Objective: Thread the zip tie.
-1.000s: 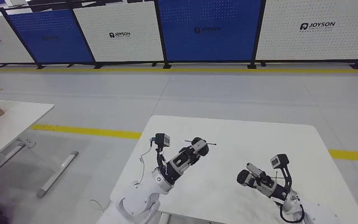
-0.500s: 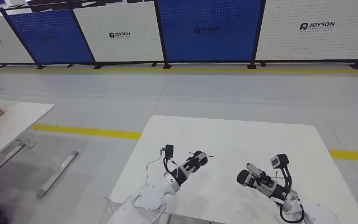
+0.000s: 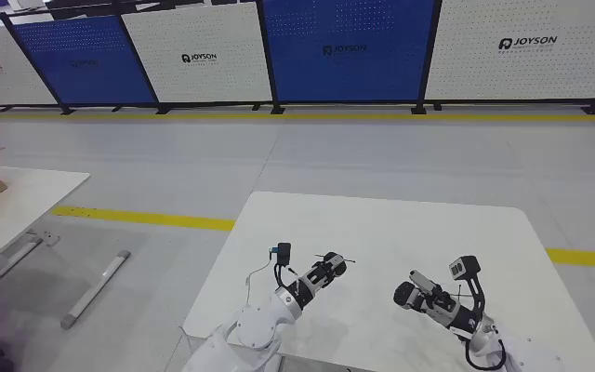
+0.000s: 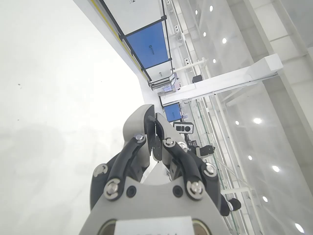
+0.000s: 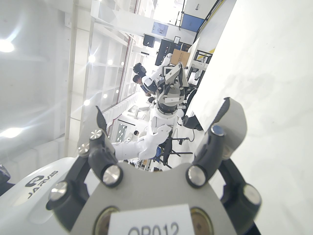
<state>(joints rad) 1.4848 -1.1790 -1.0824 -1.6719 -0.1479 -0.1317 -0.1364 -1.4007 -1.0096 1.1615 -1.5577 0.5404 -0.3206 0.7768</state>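
Note:
A thin black zip tie [image 3: 346, 258] sticks out sideways from my left gripper [image 3: 336, 263], which hovers low over the white table [image 3: 418, 223] near its front left part. In the left wrist view the left gripper [image 4: 153, 123] is shut, and a small black bit of the zip tie [image 4: 151, 118] is pinched between its pads. My right gripper [image 3: 409, 287] stays above the table's front right, a short way from the left one. Its two fingers [image 5: 226, 110] are spread wide with nothing between them. The right wrist view also shows the left gripper [image 5: 176, 73] farther off.
Bare tabletop stretches from both grippers to the far edge. A second white table [image 3: 28, 195] stands off to the left across open floor. A yellow floor line [image 3: 139, 219] and a fence of blue and white panels [image 3: 344, 51] lie beyond.
My left arm has drawn back toward the table's near edge and dropped lower, carrying the zip tie with it. The right arm has stayed in place.

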